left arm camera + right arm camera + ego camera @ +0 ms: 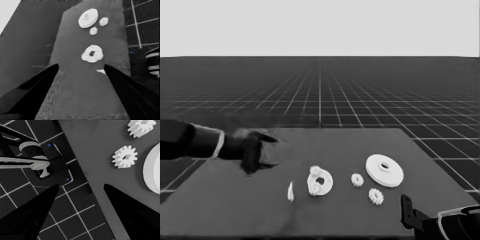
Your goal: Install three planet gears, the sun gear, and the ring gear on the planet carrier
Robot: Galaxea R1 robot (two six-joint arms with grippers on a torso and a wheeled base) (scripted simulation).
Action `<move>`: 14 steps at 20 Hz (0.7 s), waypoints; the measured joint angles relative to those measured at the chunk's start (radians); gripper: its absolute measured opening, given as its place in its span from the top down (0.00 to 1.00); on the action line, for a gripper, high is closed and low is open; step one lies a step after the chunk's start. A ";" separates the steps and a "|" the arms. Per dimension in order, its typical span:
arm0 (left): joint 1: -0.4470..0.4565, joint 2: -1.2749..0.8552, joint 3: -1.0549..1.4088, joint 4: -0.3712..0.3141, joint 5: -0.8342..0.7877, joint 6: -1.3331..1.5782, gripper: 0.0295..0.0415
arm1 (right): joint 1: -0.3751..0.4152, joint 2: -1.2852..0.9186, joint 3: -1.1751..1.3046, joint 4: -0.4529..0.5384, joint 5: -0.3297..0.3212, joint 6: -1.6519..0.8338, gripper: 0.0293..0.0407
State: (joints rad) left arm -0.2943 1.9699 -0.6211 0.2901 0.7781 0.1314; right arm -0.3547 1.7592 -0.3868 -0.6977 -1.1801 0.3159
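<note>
You had two loose planet gears, one (357, 179) near the middle of the worktop and one (376, 196) closer to its near edge, both just beside the larger round part (384, 170). Judged from their form, they were light, rigid and knobbly; you would best have pinched one across opposite teeth. The smaller round part (320, 181) lay mid-worktop, already carrying toothed pieces on its face. A thin white piece (290, 191) stood beside it. Your left gripper (81, 68) hung spread and empty over the worktop's left end, well apart from the gears. Your right gripper (81, 187), also spread and empty, waited off the near right corner.
</note>
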 joint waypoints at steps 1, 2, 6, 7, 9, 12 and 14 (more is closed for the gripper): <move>-0.019 -0.091 0.084 0.008 -0.042 0.090 0.23 | 0.000 0.000 0.000 0.000 0.000 0.000 0.19; -0.031 -0.143 0.134 0.013 -0.067 0.143 0.24 | 0.000 0.000 0.000 0.000 0.000 0.000 0.19; -0.046 -0.207 0.195 0.019 -0.098 0.210 0.25 | 0.000 0.000 0.000 0.000 0.000 0.000 0.19; -0.047 -0.210 0.199 0.020 -0.099 0.214 0.25 | 0.272 0.292 -0.193 0.259 -0.293 0.481 0.09; -0.047 -0.213 0.202 0.020 -0.101 0.218 0.25 | 0.362 0.625 -0.641 0.443 -0.329 0.802 0.15; -0.048 -0.215 0.203 0.020 -0.102 0.219 0.25 | 0.364 0.749 -0.905 0.509 -0.322 0.856 0.19; -0.048 -0.215 0.203 0.020 -0.102 0.219 0.25 | 0.364 0.772 -0.958 0.521 -0.322 0.860 0.19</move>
State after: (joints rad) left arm -0.3421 1.7550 -0.4179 0.3101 0.6765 0.3507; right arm 0.0088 2.5314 -1.3446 -0.1772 -1.5017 1.1755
